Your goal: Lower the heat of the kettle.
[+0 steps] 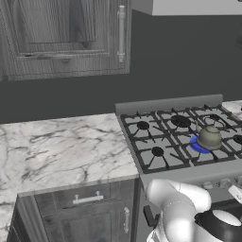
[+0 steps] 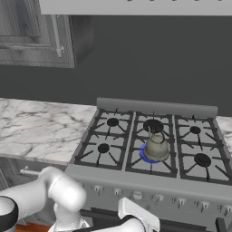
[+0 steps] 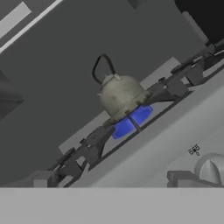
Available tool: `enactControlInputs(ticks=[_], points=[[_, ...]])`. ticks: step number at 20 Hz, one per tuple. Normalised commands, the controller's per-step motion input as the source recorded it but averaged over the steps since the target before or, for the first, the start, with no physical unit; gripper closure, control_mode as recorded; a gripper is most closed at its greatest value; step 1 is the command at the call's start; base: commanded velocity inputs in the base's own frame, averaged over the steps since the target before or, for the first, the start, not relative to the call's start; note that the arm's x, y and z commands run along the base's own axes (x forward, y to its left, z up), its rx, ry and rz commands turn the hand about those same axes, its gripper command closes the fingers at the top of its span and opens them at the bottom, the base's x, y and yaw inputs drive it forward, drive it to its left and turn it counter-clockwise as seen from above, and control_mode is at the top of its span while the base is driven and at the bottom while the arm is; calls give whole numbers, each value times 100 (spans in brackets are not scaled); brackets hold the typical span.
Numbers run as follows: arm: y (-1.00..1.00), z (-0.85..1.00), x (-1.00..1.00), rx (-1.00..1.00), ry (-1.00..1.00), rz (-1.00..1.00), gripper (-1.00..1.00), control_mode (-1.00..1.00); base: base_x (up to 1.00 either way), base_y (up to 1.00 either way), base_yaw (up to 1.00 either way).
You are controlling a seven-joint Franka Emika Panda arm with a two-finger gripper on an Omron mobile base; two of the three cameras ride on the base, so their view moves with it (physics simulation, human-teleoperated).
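Centrally on the stove (image 2: 154, 181), the kettle (image 2: 156, 147) sits upright on the front middle burner, a dull grey-olive dome with a small knob on top and a thin dark handle arching above it. A blue flame (image 2: 146, 156) glows beneath it, spilling out on the kettle's near side; in the hand view the kettle (image 3: 121, 96) appears tilted with the camera, the blue flame (image 3: 131, 121) showing between the dark grate bars just under it. From the left base view the kettle (image 1: 209, 137) stands toward the right part of the cooktop, with unlit burners (image 1: 157, 151) around it.

Along the stove's front panel runs a row of grey knobs (image 2: 137, 195), and one knob (image 3: 211, 169) shows close at the lower right of the hand view, just beside the camera's edge. The white arm (image 2: 63, 195) bends low in front of the stove. Whether the end effector's fingers are apart or together cannot be told.

To the left of the stove lies a marbled countertop (image 1: 61, 146), with grey wood-grain cabinets (image 1: 61, 38) above and a drawer (image 1: 87, 199) below.
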Motion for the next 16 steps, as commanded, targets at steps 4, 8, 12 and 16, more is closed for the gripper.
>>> enactControlInputs(ticks=[4,8,12,16], points=[[-18,-23,5,-8,0,0,-100,-100,0,0,0],[-18,-20,7,-8,0,0,-100,-100,0,0,0],[-14,-11,9,-3,0,0,-100,-100,0,0,0],[-7,-8,13,-1,0,0,-100,-100,0,0,0]])
